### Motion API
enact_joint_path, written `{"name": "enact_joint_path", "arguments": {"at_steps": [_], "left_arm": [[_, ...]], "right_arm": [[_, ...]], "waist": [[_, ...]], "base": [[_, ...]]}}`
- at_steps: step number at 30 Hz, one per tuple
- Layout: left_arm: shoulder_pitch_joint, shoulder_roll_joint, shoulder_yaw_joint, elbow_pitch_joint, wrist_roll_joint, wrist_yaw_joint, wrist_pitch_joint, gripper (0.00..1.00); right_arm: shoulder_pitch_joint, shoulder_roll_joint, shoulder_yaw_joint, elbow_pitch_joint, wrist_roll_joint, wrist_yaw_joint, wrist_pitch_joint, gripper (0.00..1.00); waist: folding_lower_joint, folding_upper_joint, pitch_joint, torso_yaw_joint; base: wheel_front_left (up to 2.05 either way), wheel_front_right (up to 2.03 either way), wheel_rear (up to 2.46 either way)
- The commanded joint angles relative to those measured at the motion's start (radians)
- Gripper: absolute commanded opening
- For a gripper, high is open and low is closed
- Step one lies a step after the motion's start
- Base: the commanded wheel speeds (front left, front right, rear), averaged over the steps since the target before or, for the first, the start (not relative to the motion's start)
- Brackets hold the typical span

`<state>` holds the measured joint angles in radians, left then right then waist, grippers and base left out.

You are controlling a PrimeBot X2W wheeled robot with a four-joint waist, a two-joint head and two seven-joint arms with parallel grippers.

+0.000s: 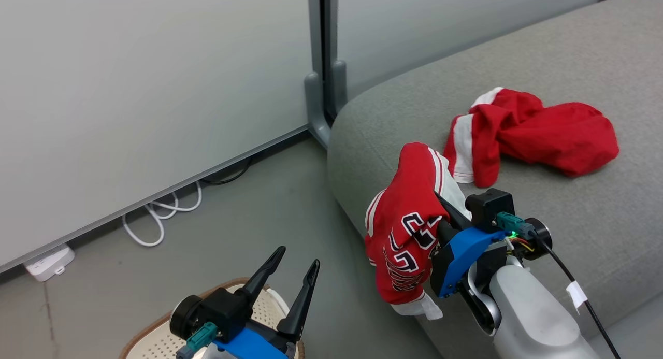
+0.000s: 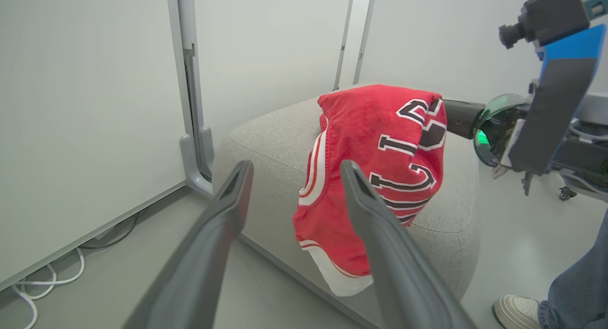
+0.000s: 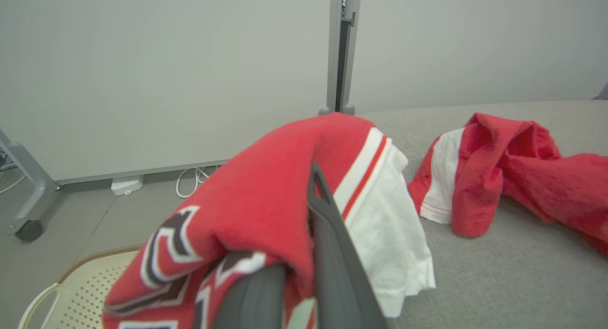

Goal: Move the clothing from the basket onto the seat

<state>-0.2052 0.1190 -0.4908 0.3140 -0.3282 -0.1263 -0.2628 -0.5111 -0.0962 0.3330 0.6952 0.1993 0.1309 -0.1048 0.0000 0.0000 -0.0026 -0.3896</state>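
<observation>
Careful now: your right claw point(image 3: 308, 191) is clamped on the jersey point(image 1: 404, 229), but most of the cloth is draped over the fingers rather than pinched between them. It hangs at the seat's point(image 1: 570, 53) outer edge, near its rounded corner, with the hem dangling down past the cushion's side toward the floor point(image 1: 269, 209). The shorts point(image 1: 549, 131) already lie crumpled further in on the seat, well clear of that edge.

The main risk is letting go where you are. With so much of the jersey hanging outside the edge, its own weight would likely pull it off the cushion and onto the floor. Carry it further in, toward the shorts, before you part the fingers.

The second risk is a snag. Since the fabric wraps over the fingertips, opening may not free it, and the jersey could ride back with the claw as you withdraw. A tilt downward should help it slide off.

Your left claw point(image 1: 297, 258) hangs above the basket point(image 1: 153, 343), fingers apart and holding nothing — keep it there, clear of the right arm's path
</observation>
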Motion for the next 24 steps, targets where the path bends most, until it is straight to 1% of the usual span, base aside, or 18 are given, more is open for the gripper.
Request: {"name": "enact_joint_path", "arguments": {"at_steps": [1,5,10,19,24], "left_arm": [[-0.011,0.005,0.003,0.0,0.005,-0.004,-0.003,1.0],[-0.008,0.006,0.005,0.005,0.011,-0.004,-0.003,1.0],[-0.01,0.0,0.0,0.01,0.011,-0.005,-0.003,1.0],[-0.002,0.008,-0.018,0.014,-0.001,-0.005,-0.003,1.0],[-0.028,0.007,-0.044,0.013,0.005,-0.005,-0.003,1.0]], "right_arm": [[0.007,0.005,-0.007,-0.009,-0.006,0.0,0.0,0.0],[0.013,0.008,-0.008,-0.012,-0.007,0.0,0.0,0.0],[0.022,0.006,-0.019,-0.013,-0.008,0.0,-0.002,0.0],[0.018,0.008,-0.03,-0.014,-0.011,0.0,0.009,0.0],[-0.055,-0.03,-0.055,-0.023,0.0,0.0,0.046,0.0]], "waist": [[0.0,0.0,0.021,-0.072],[0.0,0.0,0.025,-0.118],[0.0,0.0,0.024,-0.133],[0.0,0.0,0.021,-0.133],[0.0,0.0,0.046,-0.111]], "base": [[0.0,0.0,0.0],[0.0,0.0,0.0],[0.0,0.0,0.0],[0.0,0.0,0.0],[0.0,0.0,0.0]]}}
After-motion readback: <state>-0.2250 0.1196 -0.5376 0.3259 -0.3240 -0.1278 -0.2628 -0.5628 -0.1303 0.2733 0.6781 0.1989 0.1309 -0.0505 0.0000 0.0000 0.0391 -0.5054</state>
